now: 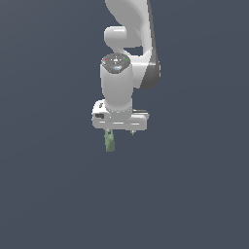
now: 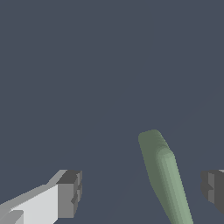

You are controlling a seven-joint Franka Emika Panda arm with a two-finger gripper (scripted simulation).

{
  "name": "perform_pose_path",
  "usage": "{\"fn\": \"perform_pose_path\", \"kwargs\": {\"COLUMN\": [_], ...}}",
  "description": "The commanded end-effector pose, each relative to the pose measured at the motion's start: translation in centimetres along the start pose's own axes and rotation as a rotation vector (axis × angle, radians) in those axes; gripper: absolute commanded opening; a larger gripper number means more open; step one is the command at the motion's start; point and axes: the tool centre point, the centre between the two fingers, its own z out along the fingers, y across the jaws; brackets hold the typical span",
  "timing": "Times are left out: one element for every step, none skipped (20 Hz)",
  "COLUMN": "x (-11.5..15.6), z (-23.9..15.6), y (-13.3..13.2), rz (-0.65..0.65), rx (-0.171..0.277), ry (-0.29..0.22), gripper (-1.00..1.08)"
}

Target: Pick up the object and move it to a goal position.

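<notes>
The object (image 1: 110, 141) is a small muted-green elongated block with rounded edges, seen just below the white hand in the exterior view. In the wrist view the object (image 2: 165, 179) runs lengthwise between the two dark fingertips (image 2: 70, 194), closer to one of them and touching neither. My gripper (image 2: 142, 192) is open, its jaws wide apart with a clear gap on each side of the block. In the exterior view the gripper (image 1: 120, 132) points downward, and only short finger stubs show under the hand. I cannot tell whether the block rests on the ground.
A plain dark grey-blue surface (image 1: 53, 194) fills both views. The white arm (image 1: 127, 34) rises from the hand to the upper edge of the exterior view. No other objects or goal marker show.
</notes>
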Motion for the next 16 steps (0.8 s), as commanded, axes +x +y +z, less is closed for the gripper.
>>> {"fn": "perform_pose_path", "kwargs": {"x": [0.0,0.0,0.1,0.2,0.4,0.7,0.9,1.1,1.2,1.3,1.4,1.4,1.4,1.3,1.3,1.2], "z": [0.0,0.0,-0.2,-0.4,-0.8,-1.2,-1.7,-2.1,-2.4,-2.6,-2.7,-2.7,-2.6,-2.5,-2.5,-2.4], "y": [0.0,0.0,0.1,0.3,0.6,1.0,1.3,1.5,1.7,1.9,1.9,1.9,1.9,1.8,1.9,1.9], "rz": [0.000,0.000,-0.001,-0.003,-0.005,-0.007,-0.009,-0.010,-0.011,-0.010,-0.010,-0.009,-0.009,-0.011,-0.013,-0.016], "rx": [0.000,0.000,-0.001,-0.003,-0.005,-0.008,-0.010,-0.013,-0.014,-0.016,-0.016,-0.016,-0.016,-0.016,-0.015,-0.015], "ry": [0.000,0.001,0.004,0.008,0.015,0.023,0.032,0.038,0.044,0.048,0.049,0.049,0.048,0.047,0.046,0.045], "gripper": [1.00,1.00,1.00,1.00,1.00,1.00,1.00,1.00,1.00,1.00,1.00,1.00,1.00,1.00,1.00,1.00]}}
